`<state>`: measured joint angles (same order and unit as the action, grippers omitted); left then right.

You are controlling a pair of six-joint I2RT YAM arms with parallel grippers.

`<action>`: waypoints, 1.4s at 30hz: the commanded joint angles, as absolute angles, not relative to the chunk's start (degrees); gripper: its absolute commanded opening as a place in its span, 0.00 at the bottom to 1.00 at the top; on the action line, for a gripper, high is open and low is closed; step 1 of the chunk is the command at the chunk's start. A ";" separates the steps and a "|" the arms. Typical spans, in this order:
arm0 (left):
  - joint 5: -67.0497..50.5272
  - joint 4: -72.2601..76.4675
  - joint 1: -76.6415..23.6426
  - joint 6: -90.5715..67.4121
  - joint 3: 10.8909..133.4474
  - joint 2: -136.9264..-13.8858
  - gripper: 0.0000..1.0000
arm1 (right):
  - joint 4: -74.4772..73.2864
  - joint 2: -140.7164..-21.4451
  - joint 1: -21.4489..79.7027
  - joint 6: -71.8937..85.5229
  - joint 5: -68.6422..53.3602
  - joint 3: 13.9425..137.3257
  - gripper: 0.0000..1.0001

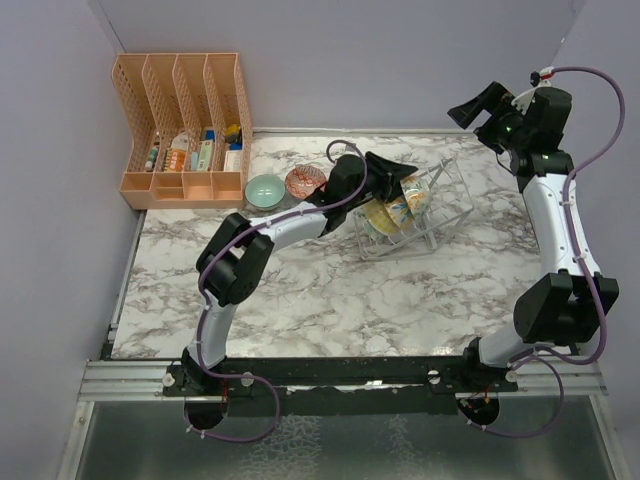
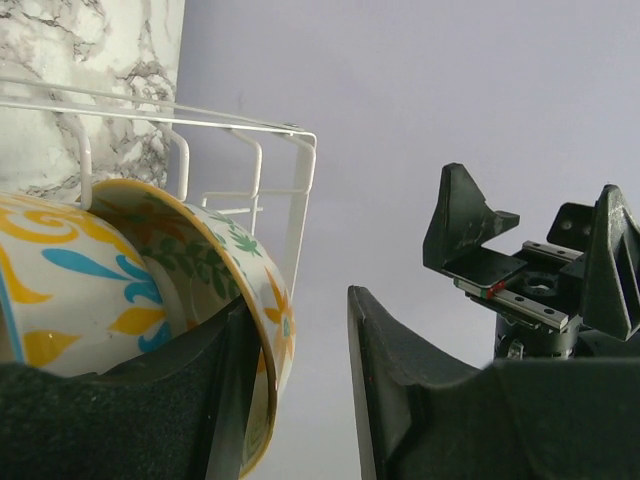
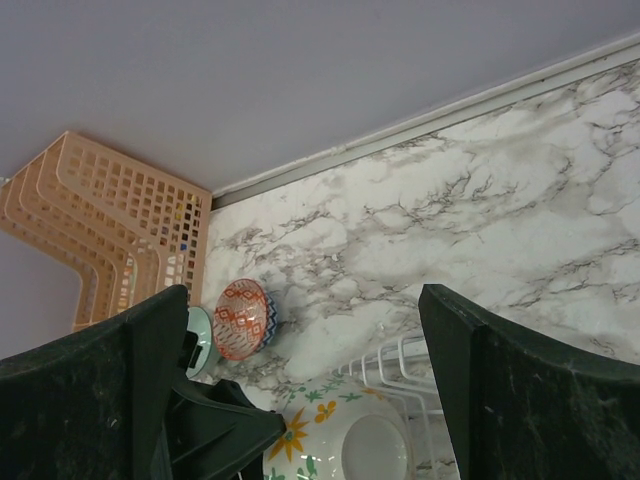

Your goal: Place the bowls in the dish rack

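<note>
**Top view.** The dish rack [image 1: 445, 195] stands on the marble table [image 1: 300, 300]. Patterned bowls [image 1: 393, 215] sit on edge in its left end; I cannot count them from here. The left gripper [image 1: 398, 178] is directly over that end, with its arm stretched across the table to reach it. The teal bowl [image 1: 264, 190] and red-patterned bowl [image 1: 305, 181] sit on the table left of the rack, between it and the orange organizer [image 1: 185, 130]. The right gripper [image 1: 478, 103] is raised beyond the rack's right end, well apart from it. Judged: parked to leave the left arm room.

**Left wrist view.** Two bowls nest upright against the rack wires [image 2: 300, 190], a yellow-and-blue bowl in front and a floral bowl behind it. The floral bowl's rim lies in the left gripper's [image 2: 300, 305] gap, beside one finger. Bare wall shows between the rim and the other finger, so the jaws are parted and nothing is clamped. Judged: the wires carry the bowl, so no grip is needed. The right gripper [image 2: 535, 265] shows beyond the rack, spread and empty.

**Right wrist view.** The fingers [image 3: 100, 400] are wide apart with nothing between them. Below them are a corner of the rack [image 3: 400, 360] and the floral bowl [image 3: 340, 435] inside it. The red-patterned bowl [image 3: 243, 318] and a sliver of the teal bowl [image 3: 200, 340] lie left of the rack.

**Judgement.** At least two bowls are not yet loaded. The left gripper should lift off the rim without tipping the bowl.
</note>
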<state>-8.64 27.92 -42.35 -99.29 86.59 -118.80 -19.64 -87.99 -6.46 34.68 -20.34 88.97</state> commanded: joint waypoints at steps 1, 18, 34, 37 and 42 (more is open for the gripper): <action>-10.53 25.38 -41.71 -97.56 89.79 -119.17 0.42 | -17.93 -88.72 -6.86 34.08 -21.71 90.44 0.99; -13.38 11.65 -40.52 -89.98 95.80 -119.20 0.63 | -17.85 -89.42 -6.86 34.25 -22.12 90.88 0.99; -16.69 -1.83 -39.37 -79.82 101.82 -119.08 0.79 | -17.71 -88.81 -6.86 34.51 -22.32 90.31 0.99; -16.79 -2.92 -39.28 -78.62 100.50 -118.32 0.80 | -17.59 -88.84 -6.86 34.54 -22.32 90.26 0.99; -16.41 -6.92 -39.22 -74.89 102.98 -118.49 0.80 | -17.49 -88.73 -6.86 34.54 -22.32 90.26 0.99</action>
<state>-16.05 0.95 -39.70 -80.20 100.75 -119.31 -19.40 -88.75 -6.48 34.70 -21.06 88.97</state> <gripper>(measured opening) 0.798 0.987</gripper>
